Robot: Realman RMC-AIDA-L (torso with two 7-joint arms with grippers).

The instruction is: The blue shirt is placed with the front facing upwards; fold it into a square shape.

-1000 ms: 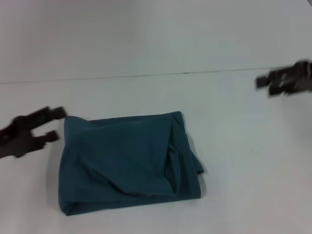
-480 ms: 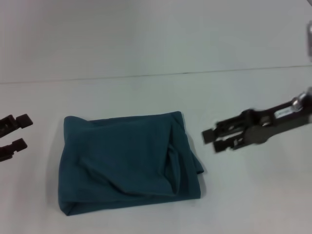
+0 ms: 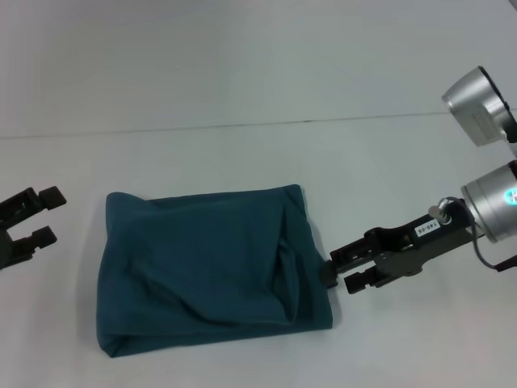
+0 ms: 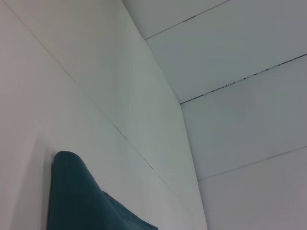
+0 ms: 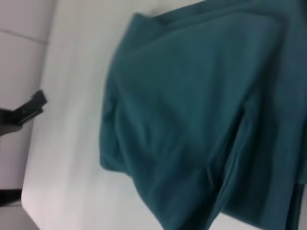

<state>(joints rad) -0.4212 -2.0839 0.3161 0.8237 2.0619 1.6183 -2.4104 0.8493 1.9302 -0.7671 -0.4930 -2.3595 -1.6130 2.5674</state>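
The blue shirt (image 3: pixel 210 267) lies folded into a rough rectangle on the white table (image 3: pixel 242 153); no lettering or collar label shows. Its right side is bunched in loose folds. My right gripper (image 3: pixel 339 272) is open, its fingertips at the shirt's right edge, about halfway down. My left gripper (image 3: pixel 42 215) is open and empty, apart from the shirt near the table's left edge. The shirt fills the right wrist view (image 5: pixel 201 120), where the left gripper's fingers (image 5: pixel 29 109) show far off. A corner of the shirt shows in the left wrist view (image 4: pixel 76 196).
The table's far edge (image 3: pixel 258 125) runs across the head view, with a pale wall (image 3: pixel 242 56) behind it. Bare table lies around the shirt on all sides.
My right gripper has swung in from the far right down to the shirt's right edge. My left gripper has drawn back from the shirt's upper left corner toward the left. The shirt has not moved.
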